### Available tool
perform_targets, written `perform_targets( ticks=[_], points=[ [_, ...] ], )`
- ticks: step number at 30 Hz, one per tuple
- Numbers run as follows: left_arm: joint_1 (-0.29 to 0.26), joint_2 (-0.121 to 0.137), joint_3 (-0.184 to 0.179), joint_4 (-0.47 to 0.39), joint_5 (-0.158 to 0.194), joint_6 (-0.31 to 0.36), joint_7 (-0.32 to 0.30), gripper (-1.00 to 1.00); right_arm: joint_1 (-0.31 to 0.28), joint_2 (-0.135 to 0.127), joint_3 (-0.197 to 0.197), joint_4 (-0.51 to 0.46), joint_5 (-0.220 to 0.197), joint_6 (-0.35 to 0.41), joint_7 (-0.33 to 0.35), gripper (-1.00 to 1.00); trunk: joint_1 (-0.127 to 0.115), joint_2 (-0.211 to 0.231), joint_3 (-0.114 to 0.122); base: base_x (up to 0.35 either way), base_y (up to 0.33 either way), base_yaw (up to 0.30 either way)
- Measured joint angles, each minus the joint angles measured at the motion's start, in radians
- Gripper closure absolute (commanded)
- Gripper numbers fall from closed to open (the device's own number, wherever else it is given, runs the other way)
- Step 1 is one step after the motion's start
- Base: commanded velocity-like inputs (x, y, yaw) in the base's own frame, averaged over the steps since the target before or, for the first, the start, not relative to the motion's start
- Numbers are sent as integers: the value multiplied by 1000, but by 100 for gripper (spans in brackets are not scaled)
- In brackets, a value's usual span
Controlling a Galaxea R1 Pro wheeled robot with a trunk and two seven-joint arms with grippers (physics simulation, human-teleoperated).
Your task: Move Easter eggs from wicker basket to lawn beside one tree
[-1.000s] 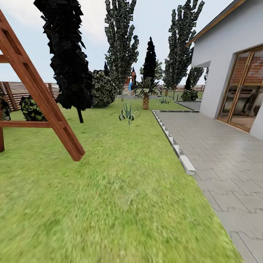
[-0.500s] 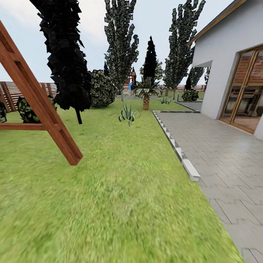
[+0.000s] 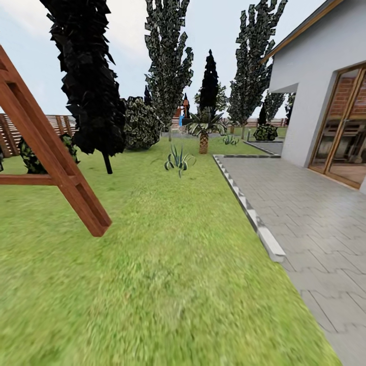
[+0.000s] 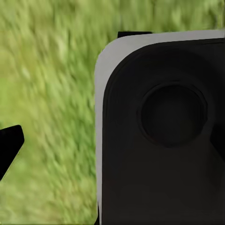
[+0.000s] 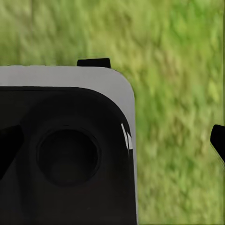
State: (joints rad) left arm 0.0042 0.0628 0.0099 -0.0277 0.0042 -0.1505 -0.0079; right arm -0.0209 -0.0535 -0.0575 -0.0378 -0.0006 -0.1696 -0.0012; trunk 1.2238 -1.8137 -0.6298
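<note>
The lawn (image 3: 168,264) of mottled green grass stretches ahead in the head view. Two trees with jagged dark green crowns stand far off, one (image 3: 168,66) at centre and one (image 3: 251,71) to the right near the house. The dark slatted fence (image 3: 56,124) closes the garden at the back left. The eggs and the wicker basket are out of view. In the left wrist view my left gripper (image 4: 112,145) hangs open over grass, one black fingertip (image 4: 9,145) at the frame's edge. My right gripper (image 5: 112,145) is open too, its fingertip (image 5: 218,140) over grass.
A slanted red-brown wooden frame (image 3: 56,162) stands on the lawn at the left. Behind it rises an all-black columnar tree (image 3: 89,76). A spiky plant (image 3: 178,160) and a short palm (image 3: 203,129) are ahead. A curb (image 3: 254,218) borders the grey paving (image 3: 315,213) beside the house (image 3: 315,86).
The whole head view has shifted: the wooden frame slides left and lower and the house's glass door slides right, so the camera has moved forward over the lawn.
</note>
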Motion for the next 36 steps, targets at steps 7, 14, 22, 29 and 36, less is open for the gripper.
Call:
perform_targets(
  ticks=[7,14,22,29,36],
  points=[
    [0,0,0,0,0,0,0,-100,0,0,0,0,0,0,0,-100,0,0,0,330,0,0],
    [0,0,0,0,0,0,0,-100,0,0,1,0,0,0,0,-100,0,0,0,330,0,0],
    [0,0,0,0,0,0,0,-100,0,1,1,0,-1,0,0,-100,0,0,0,331,0,0],
    [0,0,0,0,0,0,0,-100,0,1,1,0,0,0,0,-100,0,0,0,331,0,0],
    [0,0,0,0,0,0,0,-100,0,1,1,0,0,0,0,-100,0,0,0,330,0,0]
  ],
)
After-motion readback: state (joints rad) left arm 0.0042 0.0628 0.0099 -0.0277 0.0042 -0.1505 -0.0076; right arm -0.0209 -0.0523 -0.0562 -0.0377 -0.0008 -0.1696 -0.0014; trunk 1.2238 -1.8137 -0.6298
